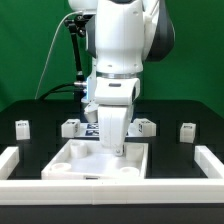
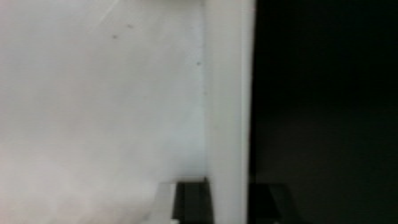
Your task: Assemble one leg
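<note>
The large white panel lies flat on the black table in front of the arm. My gripper points straight down at its far rim. In the wrist view the panel fills most of the frame. Its raised rim runs between my two dark fingers, which press on either side of it, so my gripper is shut on the rim. Several legs stand apart on the table behind the panel: one at the far left, one left of the arm, one right of it, one far right. None is held.
A white raised frame borders the work area at the left, the right and the front. The marker board lies behind the panel, partly hidden by my arm. Black table shows beside the rim.
</note>
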Robot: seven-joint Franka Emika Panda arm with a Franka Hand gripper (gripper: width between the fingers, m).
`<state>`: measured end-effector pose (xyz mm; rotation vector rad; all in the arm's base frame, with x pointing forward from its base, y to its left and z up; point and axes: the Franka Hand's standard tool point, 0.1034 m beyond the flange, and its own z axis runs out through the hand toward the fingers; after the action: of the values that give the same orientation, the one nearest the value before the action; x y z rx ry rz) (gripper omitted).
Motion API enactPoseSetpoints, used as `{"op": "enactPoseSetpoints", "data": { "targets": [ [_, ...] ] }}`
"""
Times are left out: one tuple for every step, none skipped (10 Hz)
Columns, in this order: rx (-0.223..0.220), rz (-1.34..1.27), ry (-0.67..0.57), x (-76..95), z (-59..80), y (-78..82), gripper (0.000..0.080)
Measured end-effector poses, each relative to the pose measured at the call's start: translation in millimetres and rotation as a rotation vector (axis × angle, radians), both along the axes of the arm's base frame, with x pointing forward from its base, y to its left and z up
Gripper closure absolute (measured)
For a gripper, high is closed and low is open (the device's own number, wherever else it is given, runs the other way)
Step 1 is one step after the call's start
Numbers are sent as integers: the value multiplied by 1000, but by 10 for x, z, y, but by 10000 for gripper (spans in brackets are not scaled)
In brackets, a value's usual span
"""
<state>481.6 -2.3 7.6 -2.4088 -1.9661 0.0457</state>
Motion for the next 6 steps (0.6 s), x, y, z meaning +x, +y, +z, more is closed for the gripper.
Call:
{"op": "enactPoseSetpoints", "data": {
  "targets": [
    [1, 43, 2, 6, -1, -15, 738],
    [5, 108, 1, 37, -1, -7, 738],
    [12, 138, -3, 41, -2, 115, 738],
    [23, 170, -4, 37, 1, 260, 738],
    [28, 190, -4, 33, 4, 358, 738],
    [28, 183, -7, 41, 5, 323, 738]
  ]
}}
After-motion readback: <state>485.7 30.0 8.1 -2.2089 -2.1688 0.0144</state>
